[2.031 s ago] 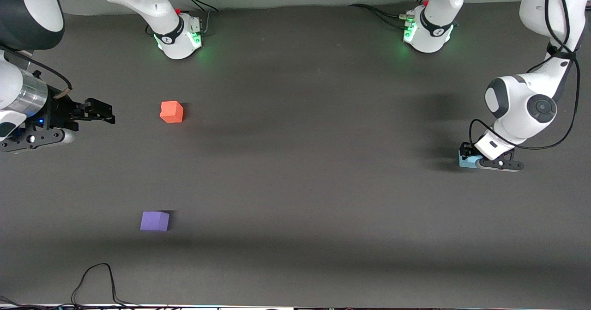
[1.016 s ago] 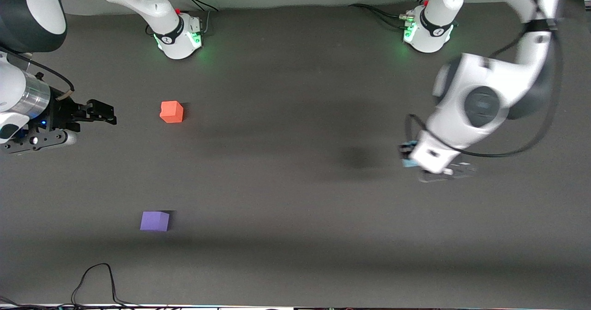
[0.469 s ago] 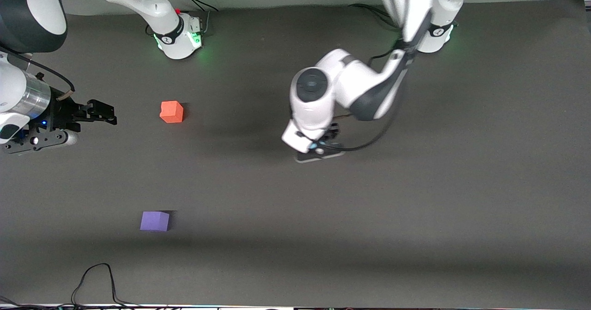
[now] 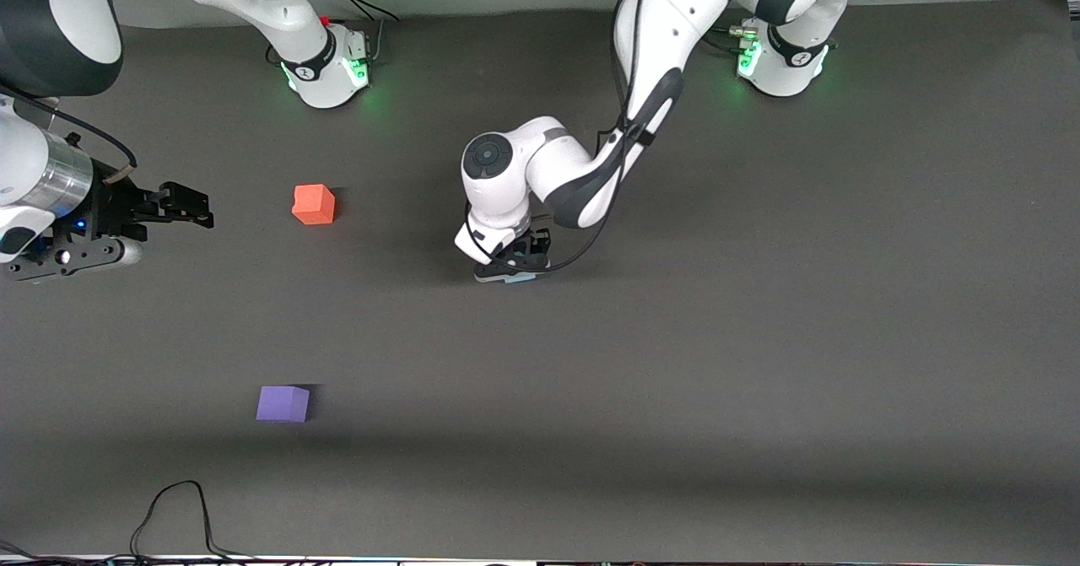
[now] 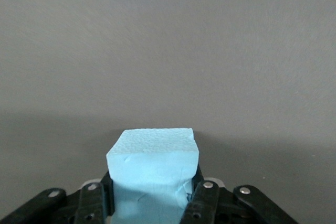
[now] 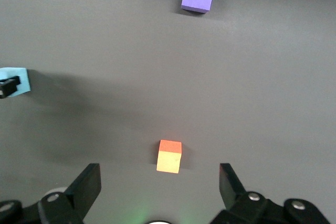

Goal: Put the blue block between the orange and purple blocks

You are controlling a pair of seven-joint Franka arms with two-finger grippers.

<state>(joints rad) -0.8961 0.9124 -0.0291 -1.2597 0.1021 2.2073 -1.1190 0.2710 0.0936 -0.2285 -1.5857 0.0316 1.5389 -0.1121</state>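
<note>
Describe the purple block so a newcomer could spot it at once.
Start at the right gripper, open and waiting at its end of the table. The orange block lies beside it; the purple block lies nearer the front camera than that. It is the only violet cube.

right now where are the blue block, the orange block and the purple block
blue block (image 5: 152, 153): left wrist view, upper face of the cube held in the left claw
orange block (image 4: 314, 204): front view, middle of its top face
purple block (image 4: 283, 403): front view, middle of the cube
</note>
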